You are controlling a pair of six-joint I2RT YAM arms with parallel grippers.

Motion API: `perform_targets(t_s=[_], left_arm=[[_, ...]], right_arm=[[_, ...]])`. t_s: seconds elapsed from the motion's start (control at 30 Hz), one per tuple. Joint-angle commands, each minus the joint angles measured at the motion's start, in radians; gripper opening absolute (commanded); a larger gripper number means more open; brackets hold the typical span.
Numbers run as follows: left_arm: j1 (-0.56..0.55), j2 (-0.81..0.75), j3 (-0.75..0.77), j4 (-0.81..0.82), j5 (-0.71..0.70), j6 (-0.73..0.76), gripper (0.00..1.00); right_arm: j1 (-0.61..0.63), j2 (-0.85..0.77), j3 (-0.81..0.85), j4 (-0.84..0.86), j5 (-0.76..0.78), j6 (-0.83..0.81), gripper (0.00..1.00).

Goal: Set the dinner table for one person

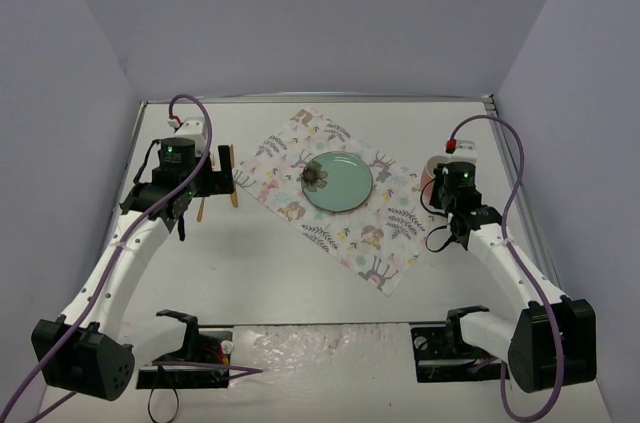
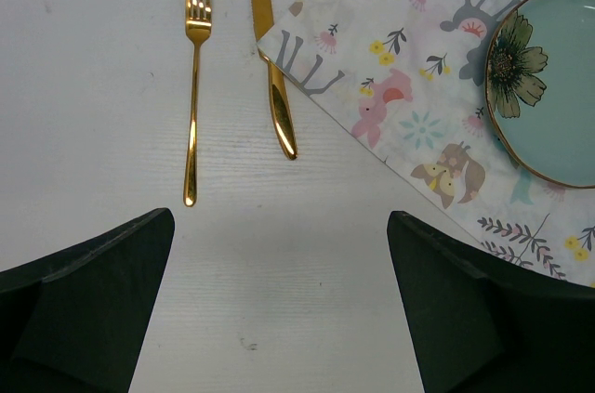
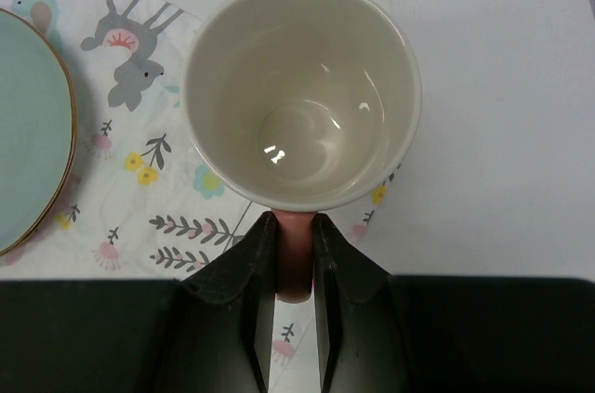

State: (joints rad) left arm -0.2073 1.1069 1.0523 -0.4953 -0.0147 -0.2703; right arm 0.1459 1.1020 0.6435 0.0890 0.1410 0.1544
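A floral placemat (image 1: pixel 340 198) lies on the white dinner table (image 1: pixel 270 273) with a teal plate (image 1: pixel 338 182) on it. A gold fork (image 2: pixel 191 86) and gold knife (image 2: pixel 272 58) lie side by side left of the placemat, the knife's middle touching its corner. My left gripper (image 2: pixel 279 309) is open and empty over bare table near the cutlery. My right gripper (image 3: pixel 295 254) is shut on the pink handle of a cream-lined mug (image 3: pixel 302 86), upright at the placemat's right corner (image 3: pixel 121 151); the mug also shows in the top view (image 1: pixel 436 171).
The plate (image 2: pixel 548 86) has a dark flower print at its left rim. Grey walls enclose the table on three sides. The arm bases (image 1: pixel 190 343) sit at the near edge.
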Motion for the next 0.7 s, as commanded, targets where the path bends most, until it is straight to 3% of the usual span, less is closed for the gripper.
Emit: perform_targets(t_s=[0.0,0.67], left_arm=[[-0.003,-0.029,0.015,0.051,-0.001,-0.007,0.97],[-0.004,-0.032,0.014,0.052,0.002,-0.005,0.97]], right_arm=[[0.009,0.021,0.069,0.185,-0.001,-0.026,0.00],[0.009,0.139,0.021,0.284,-0.037,-0.051,0.00]])
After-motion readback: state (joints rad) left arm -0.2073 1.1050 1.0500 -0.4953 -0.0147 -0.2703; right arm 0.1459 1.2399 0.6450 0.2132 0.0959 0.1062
